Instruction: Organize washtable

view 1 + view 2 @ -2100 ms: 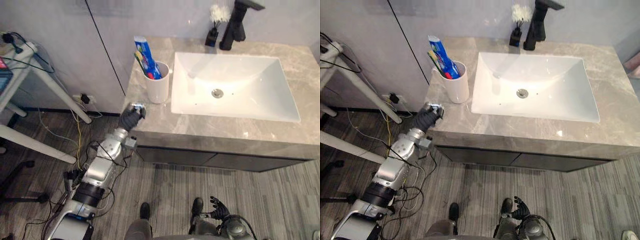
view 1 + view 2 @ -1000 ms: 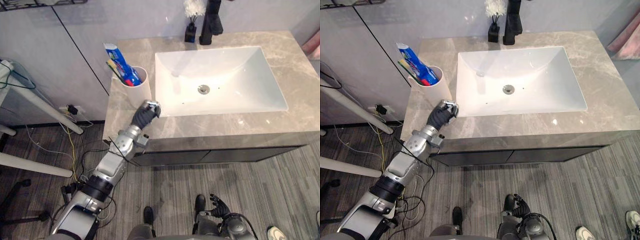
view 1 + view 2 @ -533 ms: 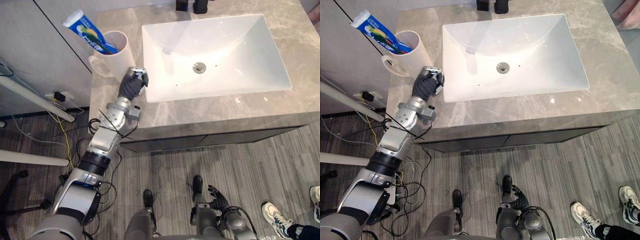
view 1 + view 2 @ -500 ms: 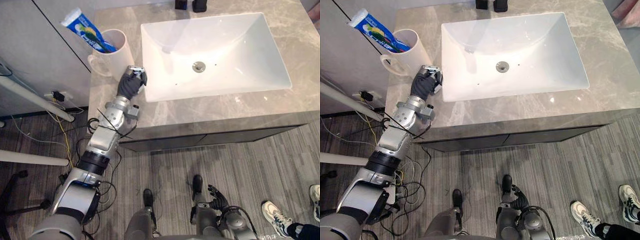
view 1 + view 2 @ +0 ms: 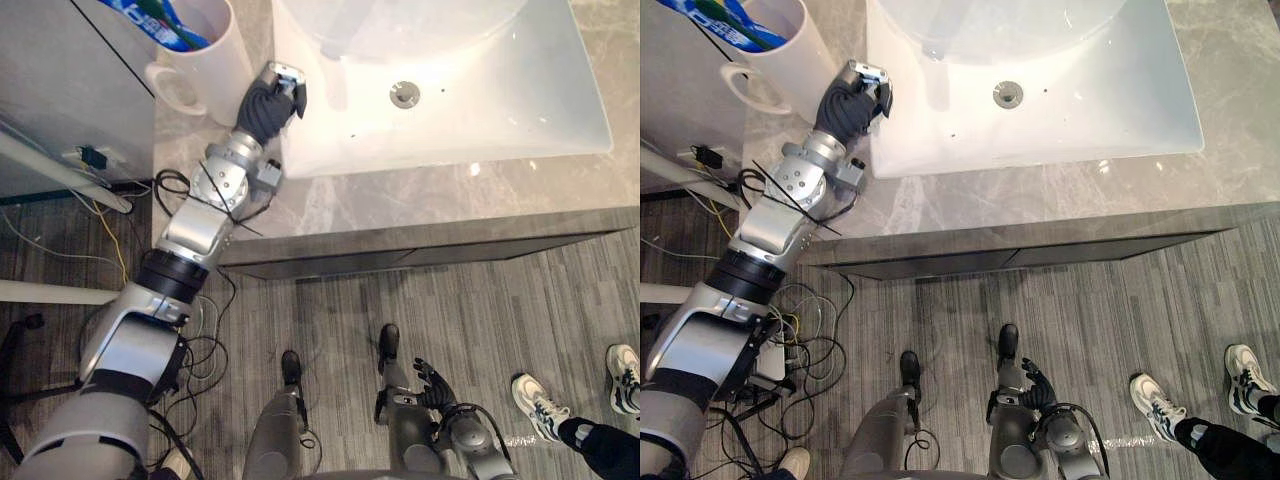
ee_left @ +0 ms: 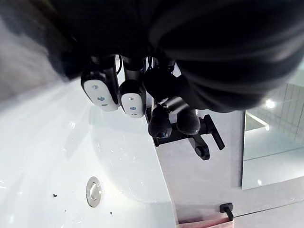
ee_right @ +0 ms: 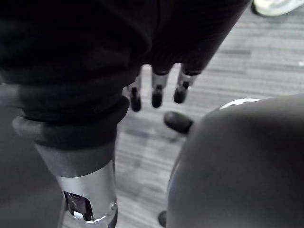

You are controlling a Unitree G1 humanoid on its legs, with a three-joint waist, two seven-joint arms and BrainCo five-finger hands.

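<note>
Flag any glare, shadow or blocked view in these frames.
Left eye view: a small bright glint on the grey marble countertop beside the white rectangular ceramic basin, which has a soft shadow inside. Left wrist view: the left hand's dark cover blocks part of the basin; light spots reflect in the wall mirror. Right wrist view: the right hand's cover hides much of the grey plank floor.

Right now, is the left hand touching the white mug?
Cannot tell. In both eye views the left hand sits right beside the white mug, but neither contact nor a gap shows plainly.
</note>
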